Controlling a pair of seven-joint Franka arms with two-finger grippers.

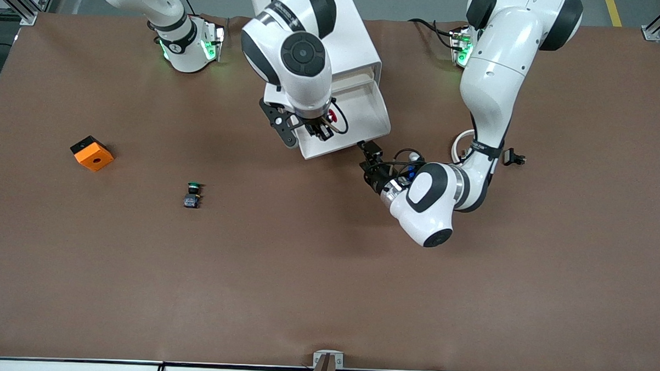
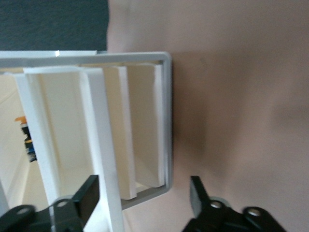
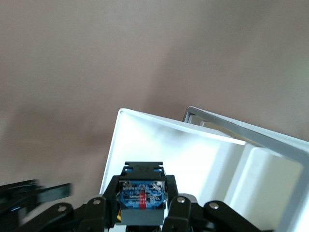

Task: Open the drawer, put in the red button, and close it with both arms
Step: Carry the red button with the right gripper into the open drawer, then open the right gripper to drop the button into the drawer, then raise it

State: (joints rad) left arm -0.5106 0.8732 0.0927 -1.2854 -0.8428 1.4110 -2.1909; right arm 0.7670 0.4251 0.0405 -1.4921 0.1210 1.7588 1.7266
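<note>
The white cabinet [image 1: 358, 41] stands near the arms' bases with its drawer [image 1: 378, 107] pulled out toward the front camera. My right gripper [image 1: 323, 129] is over the open drawer, shut on the red button [image 1: 332, 118]. In the right wrist view the fingers [image 3: 176, 203] clamp the button's blue-grey body [image 3: 142, 186] above the drawer's white floor [image 3: 159, 145]. My left gripper [image 1: 368, 149] is open at the drawer's front corner on the left arm's side. In the left wrist view it [image 2: 145, 198] straddles the drawer's front edge [image 2: 166, 145].
A green-capped button [image 1: 192, 194] lies on the brown table toward the right arm's end. An orange block [image 1: 92, 153] sits farther toward that end. The left arm's elbow [image 1: 431, 203] hangs low over the table, nearer the front camera than the drawer.
</note>
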